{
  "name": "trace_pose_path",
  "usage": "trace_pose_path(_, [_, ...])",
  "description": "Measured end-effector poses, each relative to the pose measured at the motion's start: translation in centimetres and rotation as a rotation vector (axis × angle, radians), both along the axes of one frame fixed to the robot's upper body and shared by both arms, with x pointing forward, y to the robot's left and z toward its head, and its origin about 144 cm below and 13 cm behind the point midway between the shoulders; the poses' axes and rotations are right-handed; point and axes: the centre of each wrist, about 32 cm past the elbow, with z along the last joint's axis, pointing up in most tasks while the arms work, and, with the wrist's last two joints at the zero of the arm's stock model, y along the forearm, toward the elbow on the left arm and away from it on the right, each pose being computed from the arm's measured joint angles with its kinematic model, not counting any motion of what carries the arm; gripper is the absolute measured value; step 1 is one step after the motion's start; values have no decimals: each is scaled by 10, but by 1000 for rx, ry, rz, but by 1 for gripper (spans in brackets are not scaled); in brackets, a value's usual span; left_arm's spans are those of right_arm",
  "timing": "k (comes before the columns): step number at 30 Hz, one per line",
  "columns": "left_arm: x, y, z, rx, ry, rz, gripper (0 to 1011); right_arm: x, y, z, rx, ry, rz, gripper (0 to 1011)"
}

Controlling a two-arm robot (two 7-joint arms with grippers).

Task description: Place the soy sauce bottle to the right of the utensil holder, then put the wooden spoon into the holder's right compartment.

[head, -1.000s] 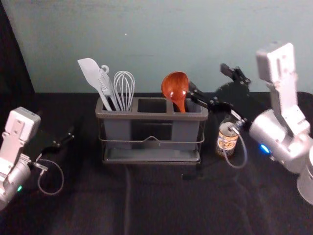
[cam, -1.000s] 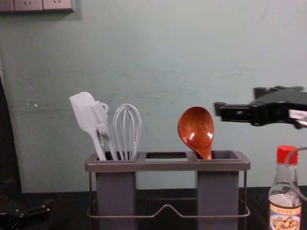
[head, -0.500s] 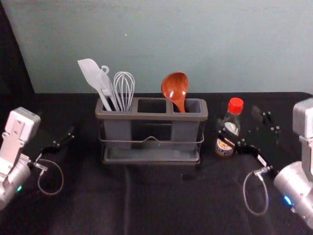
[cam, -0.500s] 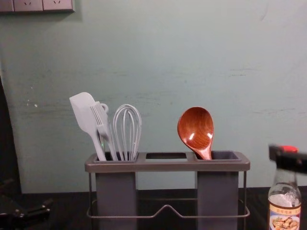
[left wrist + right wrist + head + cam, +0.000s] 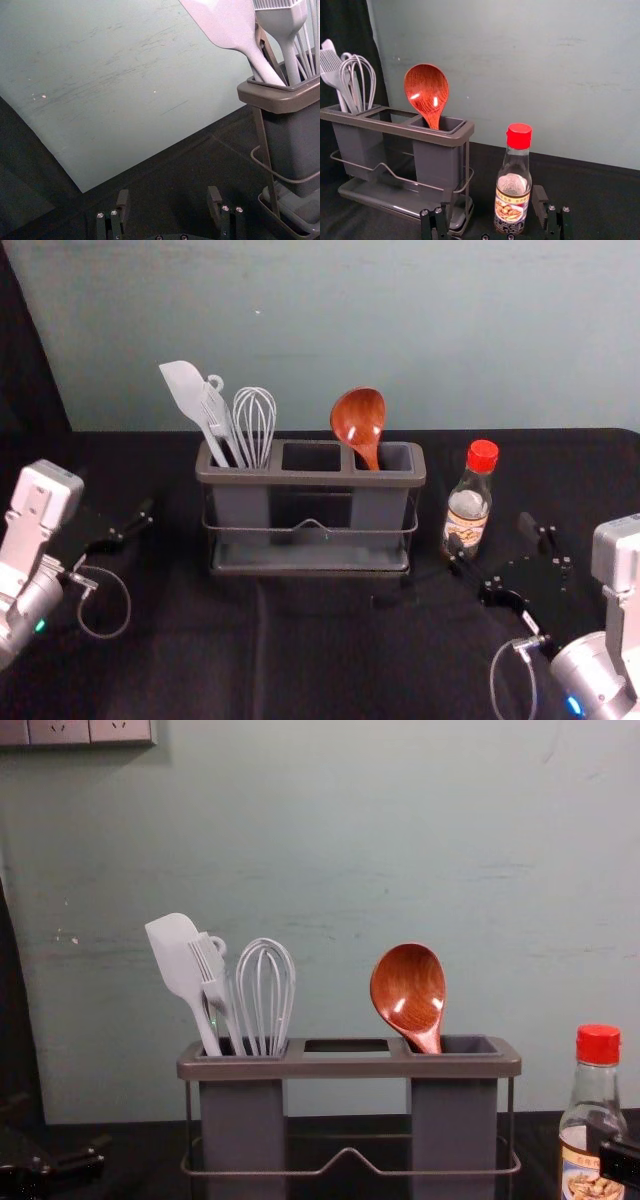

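Both placings at the utensil holder point(image 5: 310, 478) look finished; the right arm has already drawn back.
Right of the holder, the right gripper point(image 5: 492, 198) is wide and holds nothing; perhaps one finger touches the bottle. Left of it, the left gripper point(image 5: 168, 192) is parked, also wide. The soy sauce bottle point(image 5: 512, 192) stands upright just to its right; the wooden spoon point(image 5: 426, 92) leans in its right compartment point(image 5: 455, 1130).

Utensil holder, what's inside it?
The left compartment of the holder has a spatula, brush, whisk and something mostly hidden behind them. The right compartment has the spoon. Their lower ends are covered.
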Motion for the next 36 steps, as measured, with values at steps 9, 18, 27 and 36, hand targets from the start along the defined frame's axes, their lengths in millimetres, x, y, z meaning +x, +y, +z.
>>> trace_pose_path(9, [0,0,0,0,0,0,1011,-2,0,-15,18,-87,3,1003])
trace_pose_path(18, [0,0,0,0,0,0,1012,-2,0,-16,23,-96,-7,1003])
trace_pose_path(27, [0,0,0,0,0,0,1012,-2,0,-16,20,-95,-4,1002])
trace_pose_path(36, [0,0,0,0,0,0,1012,-2,0,-16,20,-95,-3,1002])
